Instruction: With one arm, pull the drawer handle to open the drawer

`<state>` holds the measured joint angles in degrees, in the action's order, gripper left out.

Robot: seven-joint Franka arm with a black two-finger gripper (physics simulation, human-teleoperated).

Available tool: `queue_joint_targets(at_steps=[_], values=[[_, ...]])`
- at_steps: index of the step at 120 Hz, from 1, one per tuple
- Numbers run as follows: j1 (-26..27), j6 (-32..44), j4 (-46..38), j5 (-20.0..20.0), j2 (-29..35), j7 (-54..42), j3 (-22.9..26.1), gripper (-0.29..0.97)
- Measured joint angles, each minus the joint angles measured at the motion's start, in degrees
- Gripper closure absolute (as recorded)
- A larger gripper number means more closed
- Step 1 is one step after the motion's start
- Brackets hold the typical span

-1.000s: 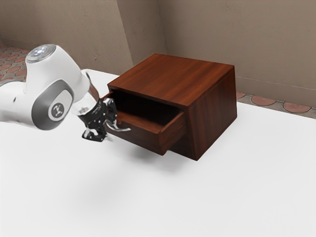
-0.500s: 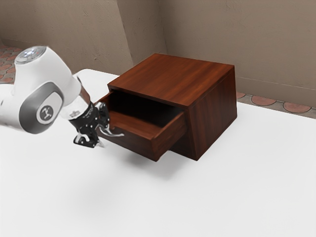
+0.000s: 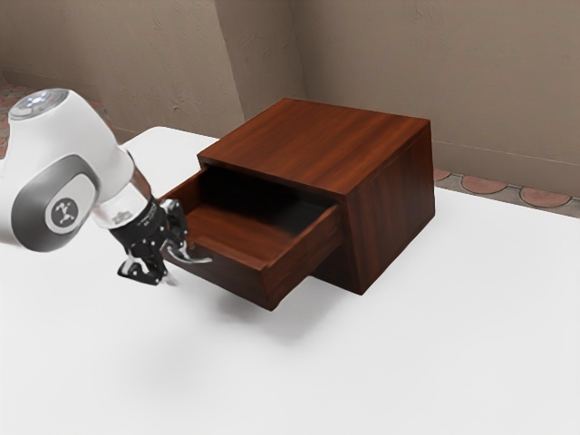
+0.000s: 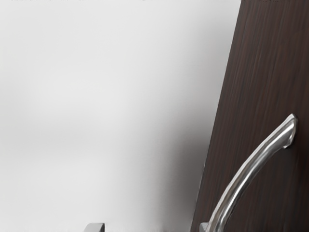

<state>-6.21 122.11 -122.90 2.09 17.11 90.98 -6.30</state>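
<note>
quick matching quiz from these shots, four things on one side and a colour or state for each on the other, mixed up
Things:
1. drawer
2. handle
3. table
4. gripper

Colour or state:
a. plain white
b. silvery, curved metal
c. dark wood, partway out of its cabinet
d. black, at the drawer's front

Pairs: 1-c, 2-b, 3-a, 4-d
</note>
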Motion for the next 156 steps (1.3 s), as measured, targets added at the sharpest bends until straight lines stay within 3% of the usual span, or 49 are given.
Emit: queue_joint_targets(at_steps=[67,156], values=[[0.5,-5.2,-2.1,0.2,3.9,2.1,-0.8,0.43],[0.7,-6.4,-1.2,0.4,3.6,3.3,-1.2,0.25]])
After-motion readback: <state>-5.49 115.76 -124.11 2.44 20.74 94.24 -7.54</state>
